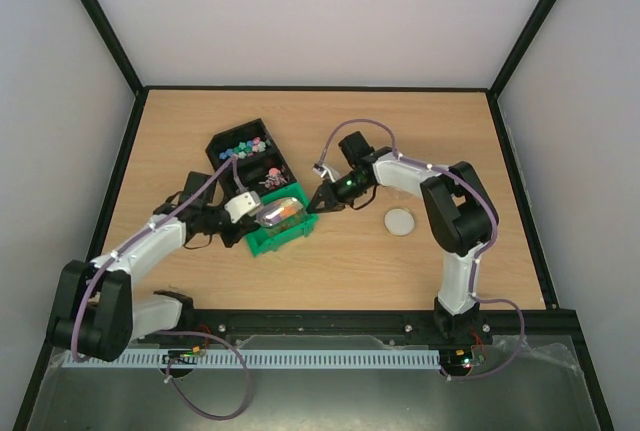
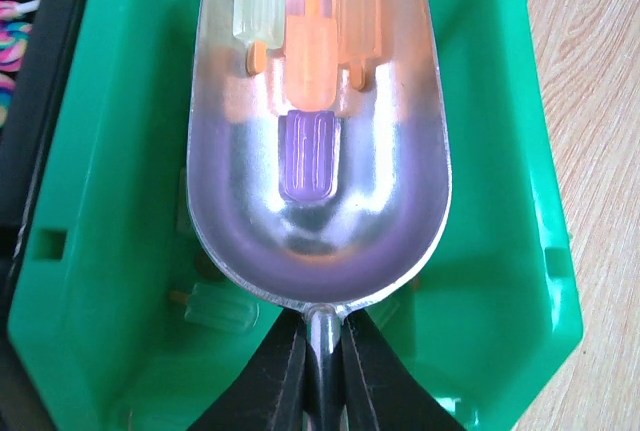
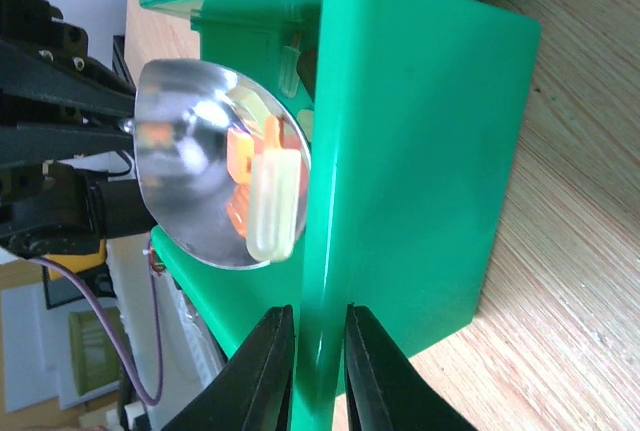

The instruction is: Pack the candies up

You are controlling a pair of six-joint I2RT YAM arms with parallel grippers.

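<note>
Candies (image 2: 310, 61) shaped like little ice lollies lie in the bowl of a metal scoop (image 2: 320, 241): a pale yellowish one, two orange-pink ones and a purple one nearer the handle. The scoop hangs over the green bin (image 2: 500, 201), its bowl inside the bin's walls and its handle pointing left toward the left arm. Several more pale candies rest on the bin's floor, partly under the scoop's rim.

The left gripper (image 2: 322, 351) is clamped tight on the scoop's thin handle, one black finger on each side of it. The right gripper (image 3: 318, 323) straddles the bin's right wall, a finger close against each face of the green plastic, pinching it.

From above, a black bin (image 1: 222, 143) sits just beside the green one on its far-left side and holds a row of bright blue, pink and green sweets (image 1: 245, 147) along its far compartment. A round white lid (image 1: 399, 221) lies flat on the wooden table (image 1: 450, 131), to the right of the green bin and apart from it, near the right arm's elbow.
</note>
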